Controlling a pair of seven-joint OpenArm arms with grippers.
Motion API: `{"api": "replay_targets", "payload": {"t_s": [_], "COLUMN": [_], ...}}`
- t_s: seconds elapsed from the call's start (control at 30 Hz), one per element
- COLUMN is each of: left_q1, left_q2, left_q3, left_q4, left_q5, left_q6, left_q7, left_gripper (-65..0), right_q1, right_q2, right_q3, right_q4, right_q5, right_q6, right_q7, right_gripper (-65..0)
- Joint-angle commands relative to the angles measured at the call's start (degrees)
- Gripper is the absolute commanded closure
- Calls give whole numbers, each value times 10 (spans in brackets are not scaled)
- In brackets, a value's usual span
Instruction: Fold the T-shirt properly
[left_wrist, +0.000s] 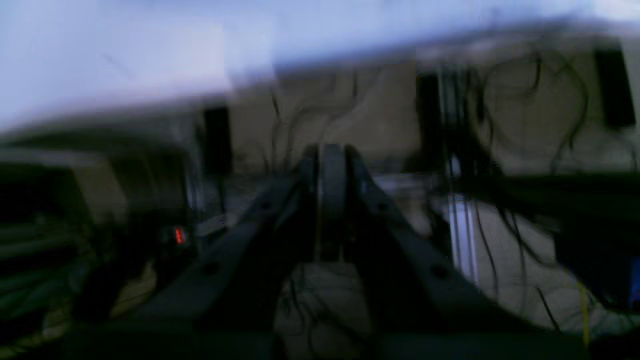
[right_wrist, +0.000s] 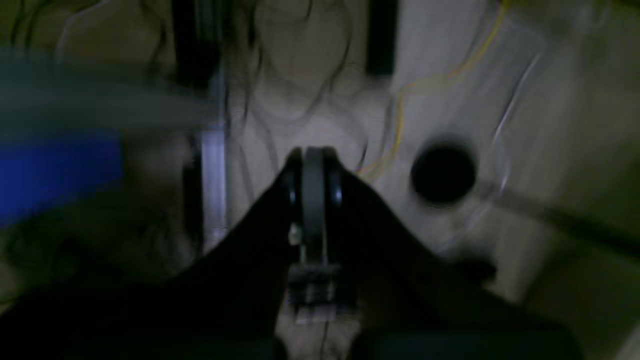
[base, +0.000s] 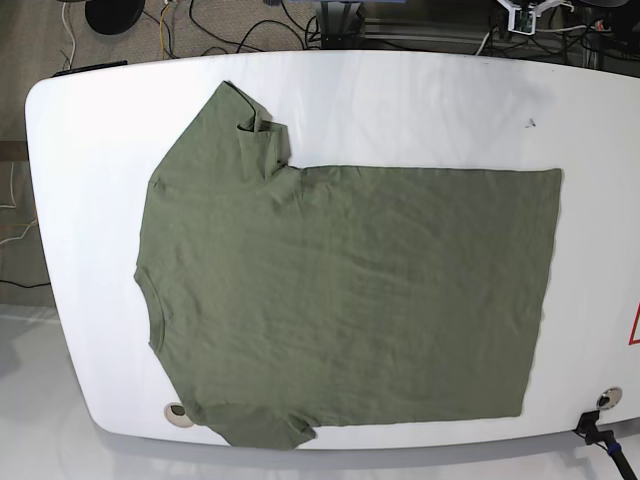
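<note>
Both clenched, our left gripper (left_wrist: 330, 165) and right gripper (right_wrist: 312, 170) grasp nothing off the worktop (base: 400, 100), where the T-shirt (base: 350, 300) lies flat, long axis sideways.

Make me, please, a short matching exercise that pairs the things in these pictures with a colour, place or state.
Things:
1. T-shirt
2. table
3. left claw
4. yellow cable

Descriptions:
a. white
b. on the floor in the right wrist view
c. olive green, spread flat
d. shut and holding nothing

Pairs: 1-c, 2-a, 3-d, 4-b
</note>
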Motion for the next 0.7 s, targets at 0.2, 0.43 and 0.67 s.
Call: {"api": "replay_targets", "payload": {"t_s": [0.2, 0.43, 0.67], "left_q1": [27, -2, -44], "left_q2": [-14, -10, -14], "left_q3": [-9, -78, -76], "left_q4": [145, 214, 217], "left_q5": [2, -10, -34], "left_q6": [-2, -2, -9], "left_q7": [71, 70, 102], "left_gripper": [-25, -109, -157], "right_q1": [1, 93, 129], "right_q2": [2, 6, -14], "right_q3": [8, 15, 15], "right_q4": [157, 249, 246], "right_q5": [18, 37, 38], "right_q6": [1, 3, 5], "right_q7": [-48, -141, -152], "right_gripper": [0, -164, -301]}}
